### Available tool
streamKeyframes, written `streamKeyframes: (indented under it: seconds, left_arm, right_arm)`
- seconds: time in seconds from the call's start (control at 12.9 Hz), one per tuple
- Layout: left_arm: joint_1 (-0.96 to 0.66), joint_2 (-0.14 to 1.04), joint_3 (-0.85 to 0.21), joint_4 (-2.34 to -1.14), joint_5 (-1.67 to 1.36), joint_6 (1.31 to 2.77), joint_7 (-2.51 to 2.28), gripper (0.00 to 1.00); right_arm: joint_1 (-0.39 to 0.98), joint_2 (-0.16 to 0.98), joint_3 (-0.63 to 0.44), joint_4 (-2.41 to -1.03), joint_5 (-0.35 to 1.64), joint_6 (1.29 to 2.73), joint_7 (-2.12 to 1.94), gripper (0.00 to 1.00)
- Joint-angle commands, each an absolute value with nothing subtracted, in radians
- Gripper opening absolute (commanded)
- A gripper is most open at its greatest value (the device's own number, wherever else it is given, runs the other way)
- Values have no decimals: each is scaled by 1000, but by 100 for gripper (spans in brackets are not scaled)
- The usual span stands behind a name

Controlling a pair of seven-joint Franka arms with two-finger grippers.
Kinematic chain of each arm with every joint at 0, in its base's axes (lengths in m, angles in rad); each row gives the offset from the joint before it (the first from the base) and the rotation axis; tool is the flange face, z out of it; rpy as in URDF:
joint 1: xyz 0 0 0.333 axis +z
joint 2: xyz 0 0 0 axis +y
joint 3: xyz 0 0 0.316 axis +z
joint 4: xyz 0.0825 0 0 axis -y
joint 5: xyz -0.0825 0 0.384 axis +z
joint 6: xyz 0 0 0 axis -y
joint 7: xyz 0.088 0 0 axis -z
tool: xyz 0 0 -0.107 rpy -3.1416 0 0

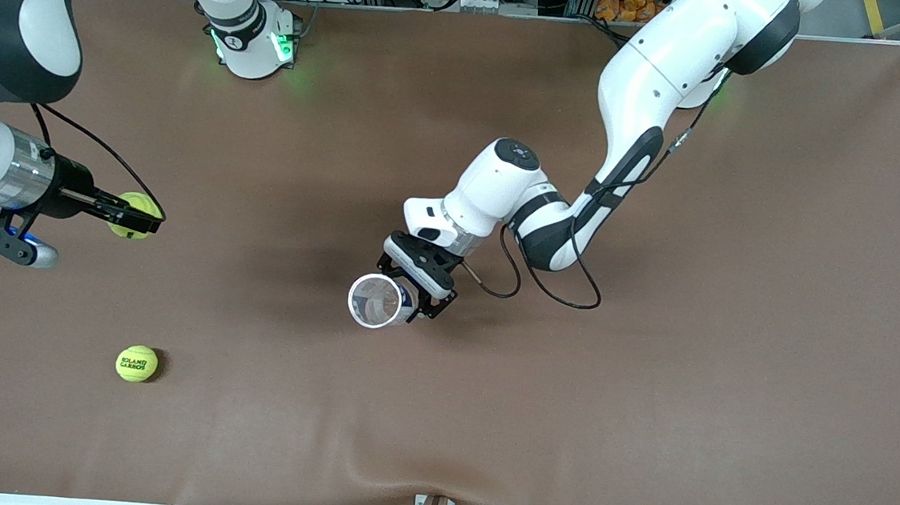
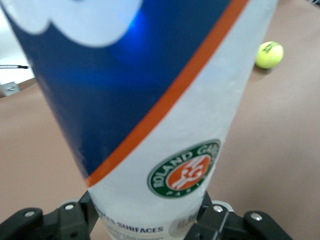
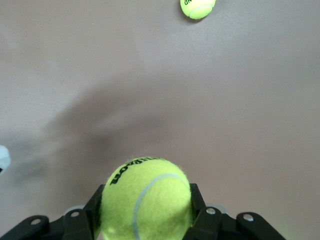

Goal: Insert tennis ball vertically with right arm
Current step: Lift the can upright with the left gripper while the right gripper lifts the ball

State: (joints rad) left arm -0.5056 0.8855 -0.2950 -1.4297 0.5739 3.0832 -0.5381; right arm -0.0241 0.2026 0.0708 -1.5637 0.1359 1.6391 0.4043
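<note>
Landmark: the can (image 1: 375, 301), held tilted above the middle of the brown table (image 1: 732, 347) with its open mouth angled sideways.

Room for moving: between my right gripper (image 1: 146, 217), at the right arm's end of the table, and the can lies bare brown surface. Toward the left arm's end of the can the table is likewise open up to its edge.

Task's thing: the held tennis ball (image 1: 134, 214) is yellow-green and fuzzy, with a white seam and black lettering in the right wrist view (image 3: 146, 197). It is up in the air over the table, well apart from the can. A second ball (image 1: 137, 363), lettered "ROLAND GARROS", rests on the table nearer to the front camera than the can.

Hands: my right gripper's fingers (image 3: 198, 200) press the held ball on both sides. My left gripper (image 1: 421, 278) clasps the can's wall low down; the wall is white and blue with an orange stripe (image 2: 165, 105).
</note>
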Motion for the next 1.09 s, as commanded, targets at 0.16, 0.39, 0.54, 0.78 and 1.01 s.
streamKeyframes:
  seconds: [0.16, 0.39, 0.54, 0.78, 1.01]
  left_arm:
    - [-491, 926, -244, -1491, 684, 3299, -554, 76]
    - [-456, 980, -242, -1488, 802, 3387, -549, 76]
    - [-419, 997, -242, -1485, 915, 3390, -549, 76]
    - [-384, 1043, -242, -1482, 1023, 3450, -548, 76]
    - [-382, 1057, -242, -1480, 1049, 3454, -545, 76]
  right_arm:
    - [8, 215, 72, -1525, 144, 1615, 491, 30]
    - [34, 216, 71, -1525, 187, 1626, 567, 30]
    - [41, 218, 69, -1525, 235, 1629, 607, 30]
    - [102, 222, 69, -1514, 233, 1663, 716, 30]
    - [193, 279, 69, -1468, 236, 1744, 910, 29]
